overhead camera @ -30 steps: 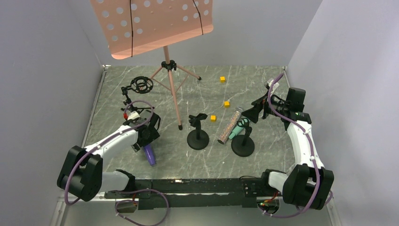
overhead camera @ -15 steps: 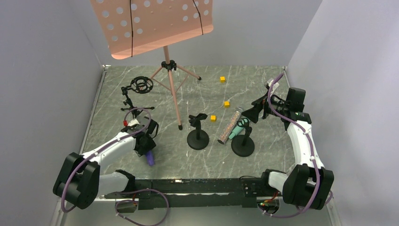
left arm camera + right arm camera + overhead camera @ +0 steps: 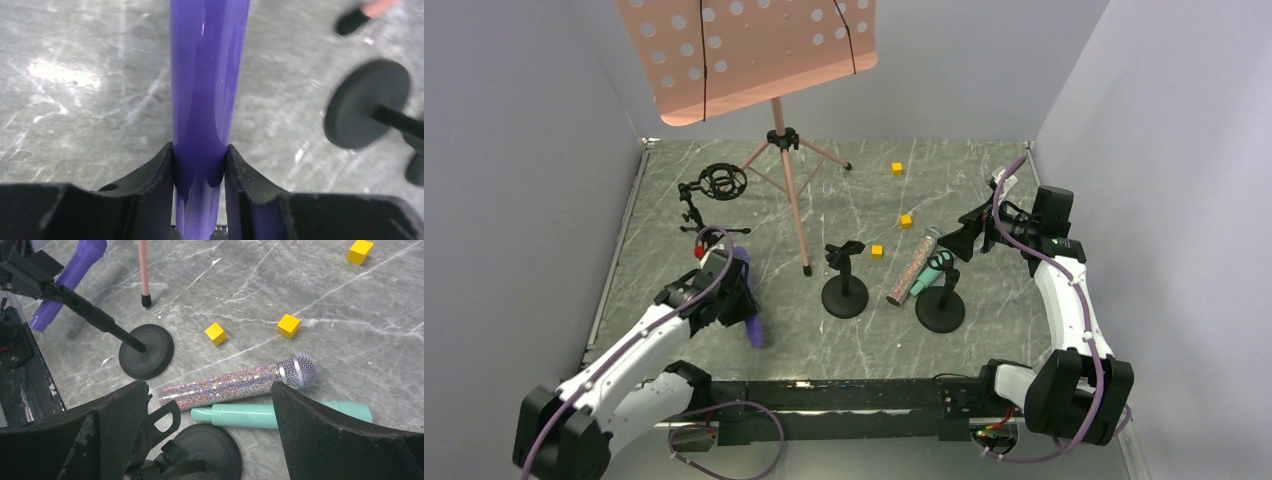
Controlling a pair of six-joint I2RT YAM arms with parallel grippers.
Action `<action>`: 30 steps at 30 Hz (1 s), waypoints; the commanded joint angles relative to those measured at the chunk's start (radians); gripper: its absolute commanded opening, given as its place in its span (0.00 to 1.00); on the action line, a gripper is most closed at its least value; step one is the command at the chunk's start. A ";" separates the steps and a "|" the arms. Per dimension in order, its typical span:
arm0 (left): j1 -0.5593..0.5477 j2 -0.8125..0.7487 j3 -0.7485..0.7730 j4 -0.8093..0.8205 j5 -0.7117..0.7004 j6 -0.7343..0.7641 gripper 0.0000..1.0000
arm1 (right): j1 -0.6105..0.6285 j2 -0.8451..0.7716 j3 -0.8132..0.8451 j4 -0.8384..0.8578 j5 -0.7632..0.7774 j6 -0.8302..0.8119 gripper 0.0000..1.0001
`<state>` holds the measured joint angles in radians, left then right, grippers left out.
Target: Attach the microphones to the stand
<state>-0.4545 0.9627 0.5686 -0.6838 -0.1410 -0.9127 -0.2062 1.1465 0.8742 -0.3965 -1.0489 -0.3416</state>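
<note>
Jaws of the left gripper (image 3: 200,156) clamped on the purple microphone (image 3: 207,75) at the table's (image 3: 1024,310) near left; right gripper (image 3: 210,392) jaws wide apart over the glittery microphone (image 3: 235,385) and mint microphone (image 3: 250,416), side by side near a black stand (image 3: 146,351)

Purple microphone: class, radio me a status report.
Left fingers shut on purple microphone. Right fingers open by glitter microphone and teal microphone. Pink tripod leg between purple microphone and nearest stand.
</note>
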 commanded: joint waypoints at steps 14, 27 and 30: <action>-0.006 -0.436 0.046 0.601 0.712 0.525 0.00 | -0.002 -0.058 0.046 -0.011 -0.031 -0.079 1.00; -0.237 -0.064 0.287 1.059 0.760 0.569 0.00 | 0.001 -0.050 0.318 -0.198 -0.233 -0.062 1.00; -0.289 0.037 0.344 1.150 0.732 0.554 0.00 | 0.018 -0.063 0.349 -0.154 -0.327 0.049 1.00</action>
<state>-0.6861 0.9131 0.8177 0.2520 0.6113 -0.3859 -0.2047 1.1069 1.1622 -0.5522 -1.2015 -0.3889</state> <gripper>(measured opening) 0.380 0.995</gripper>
